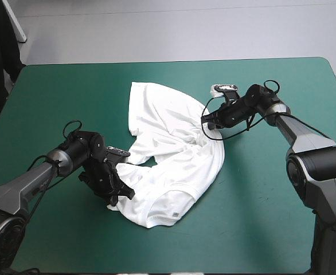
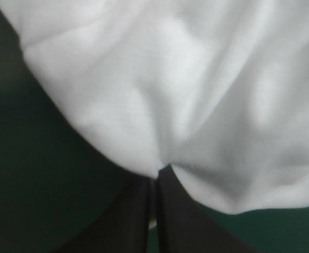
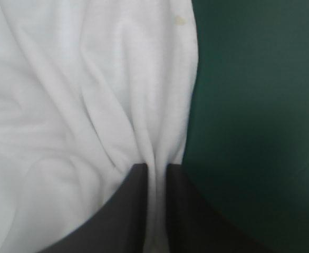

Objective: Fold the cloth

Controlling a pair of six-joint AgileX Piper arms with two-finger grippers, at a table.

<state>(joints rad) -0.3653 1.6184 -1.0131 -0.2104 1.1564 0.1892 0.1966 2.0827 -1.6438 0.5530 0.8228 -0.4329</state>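
The white T-shirt (image 1: 171, 146) lies crumpled across the middle of the teal-green table, one part stretched toward the far side and its collar end near the front. My left gripper (image 1: 117, 197) is shut on the T-shirt at its near left edge; in the left wrist view the black fingers (image 2: 173, 211) meet in a point with white cloth (image 2: 196, 95) bunched at the tip. My right gripper (image 1: 205, 127) is closing on the T-shirt at its right edge, where the right wrist view shows a fold (image 3: 154, 174) running between its fingers (image 3: 189, 211).
Bare teal-green cover (image 1: 65, 91) surrounds the shirt on all sides, widest at the left and along the front right (image 1: 254, 229). The table's far edge (image 1: 174, 61) runs behind the shirt.
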